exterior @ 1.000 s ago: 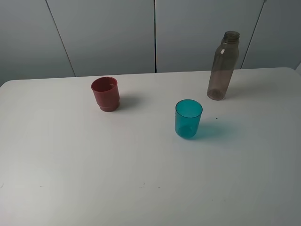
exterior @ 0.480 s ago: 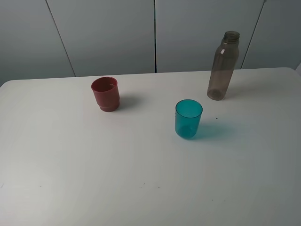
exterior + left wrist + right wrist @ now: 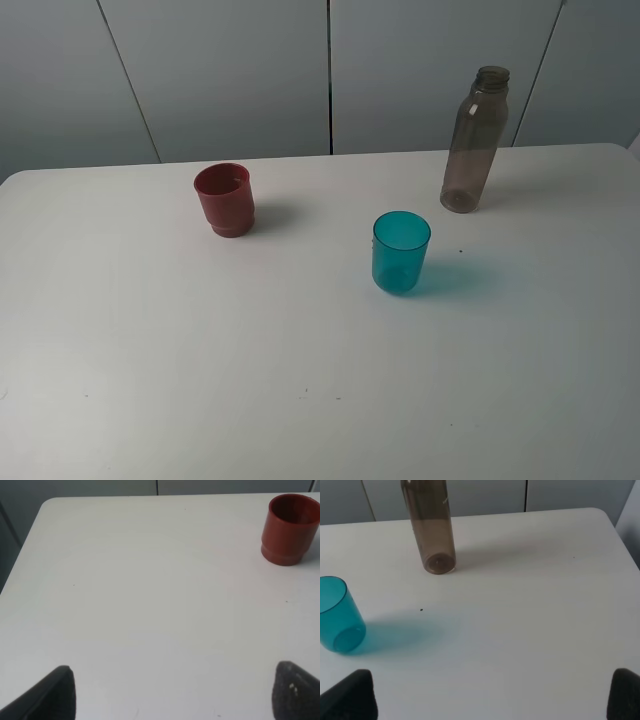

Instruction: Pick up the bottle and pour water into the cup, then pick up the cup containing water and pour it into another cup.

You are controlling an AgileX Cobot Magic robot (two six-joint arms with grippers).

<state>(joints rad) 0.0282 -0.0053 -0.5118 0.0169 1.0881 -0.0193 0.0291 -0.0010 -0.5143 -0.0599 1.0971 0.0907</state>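
While neither arm enters the high camera's frame, the three task objects stand untouched on the white surface (image 3: pixel 150 380): the red cup (image 3: pixel 224 199) toward the left, the teal cup (image 3: pixel 401 252) near the middle, and the bottle (image 3: pixel 475 139) upright at the far right, close to the back edge. All three are well apart from one another.

Only the wrist cameras show the tools, and only in part. Of the left end effector (image 3: pixel 172 692), just two dark fingertips (image 3: pixel 55 692) poke in at the frame's corners, spread wide with bare surface between them; it is open and grips nothing. The red cup sits well ahead of it and off to the right-hand finger's side (its rim is cut by the frame edge in that view), upright on its stepped base ring.

The right end effector (image 3: pixel 492 695) appears the same way, two dark fingertips (image 3: pixel 350 695) at the corners, set wide apart and empty. The bottle stands well ahead of it, toward the left-hand finger's side, its neck and mouth cut off at the frame edge so that only the smoky lower body shows. The teal cup is nearer, just ahead of that same finger, partly clipped by the frame edge and casting a blue-green tint onto the surface beside it.

Whether the bottle or either cup holds water cannot be made out from any view. Grey panelled walls (image 3: pixel 230 70) rise behind the surface.
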